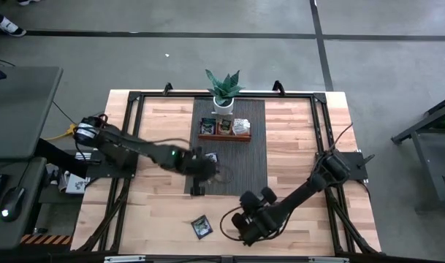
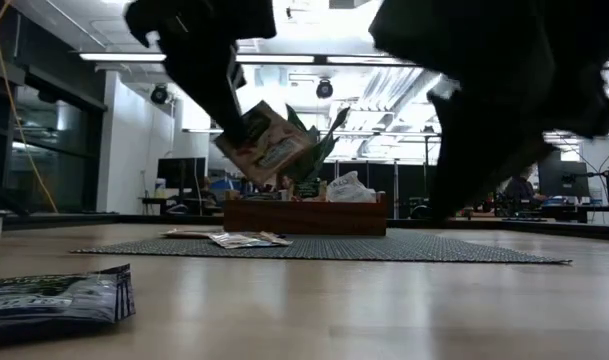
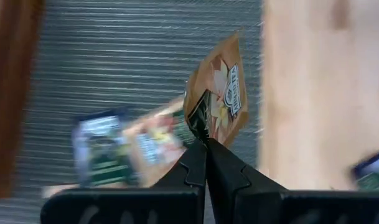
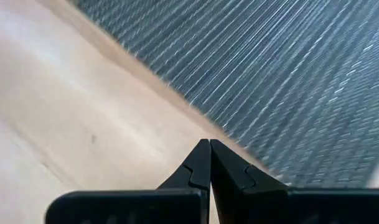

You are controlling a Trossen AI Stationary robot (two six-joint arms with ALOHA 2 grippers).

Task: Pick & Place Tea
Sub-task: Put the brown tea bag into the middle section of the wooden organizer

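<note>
wooden tray [image 1: 224, 137] with tea sachets [image 1: 225, 126]

Wooden table [image 1: 295, 146], grey mat [image 1: 240, 164] on it, dark sachet [image 1: 201, 226] on bare wood

On the desk [image 1: 164, 124], a wooden tray [image 1: 224, 128] sits on a grey mat [image 1: 244, 157] beside a potted plant [image 1: 223, 91], one dark sachet [image 1: 202, 226] lying apart.

Loose sachets [image 1: 211, 157] are cluttering the mat [image 1: 244, 175] beneath me; the tray [image 1: 224, 136] and plant [image 1: 223, 91] are blocking the far edge.
</note>
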